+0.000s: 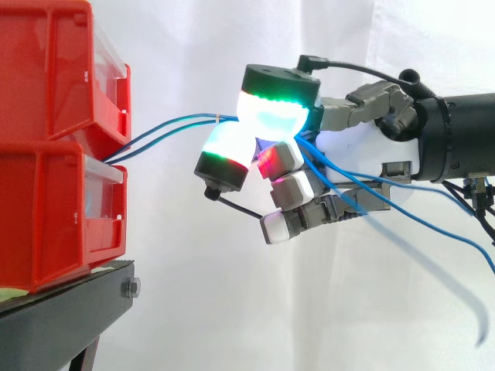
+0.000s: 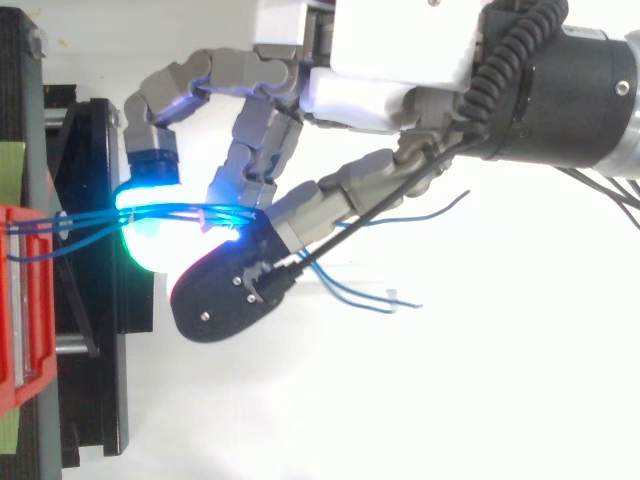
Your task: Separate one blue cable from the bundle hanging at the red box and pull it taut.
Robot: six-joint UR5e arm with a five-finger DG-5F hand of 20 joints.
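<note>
Seen from the side, a white curtain [image 1: 193, 46] hung behind everything, and a black stand [image 1: 54, 317] at the lower left carried two stacked red bins [image 1: 46, 216]. The blue cables [image 1: 170, 127] left the gap between the bins and ran right in a shallow bow, with open air beneath them and nothing across their path. The hand [image 1: 371, 154] reached in from the right. Its fingers [image 1: 227, 158] were curled, and two glowing white-and-green pads were closed together on the cables. Loose blue ends trailed down to the right below the palm.

From above, a white surface [image 2: 480, 400] lay under the work, with the stand [image 2: 95, 330] and the red bins [image 2: 20, 300] along the left edge. Several blue cables [image 2: 80, 220] ran close together and nearly straight from the bins to the hand [image 2: 390, 50]. There the fingers [image 2: 150, 215] pinched them together against a cyan-lit pad, more than one strand in the grip. Their free ends spread out to the right past the fingers.
</note>
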